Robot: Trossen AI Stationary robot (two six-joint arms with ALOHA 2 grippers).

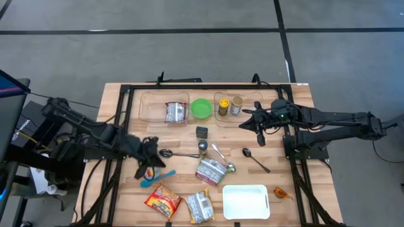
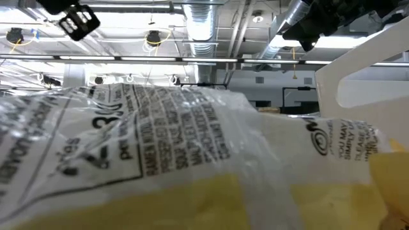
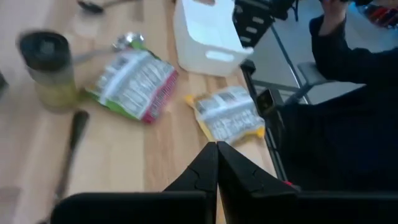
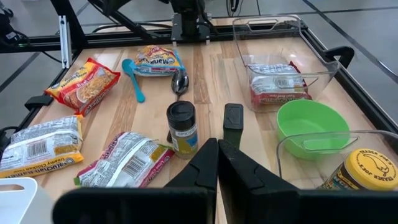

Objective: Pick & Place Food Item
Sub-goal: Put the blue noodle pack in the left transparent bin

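The wooden table [image 1: 297, 189] carries several crinkled plastic noodle packets. The central noodle packet [image 1: 211, 170] lies flat, long axis diagonal, touching a metal spoon [image 1: 222, 157] and just beside a dark-capped spice jar [image 1: 202, 147]. Another packet [image 1: 175, 111] sits inside the left clear bin [image 1: 146, 107]; a round green bowl [image 1: 201, 108] stands between the two bins. A white rectangular tray [image 1: 246, 202] rests near the front edge. The left gripper [image 1: 148, 165] hovers over a blue spoon [image 1: 158, 178], jaws closed and empty. The right gripper [image 1: 252, 122] hovers near the right bin [image 1: 247, 96], jaws closed and empty.
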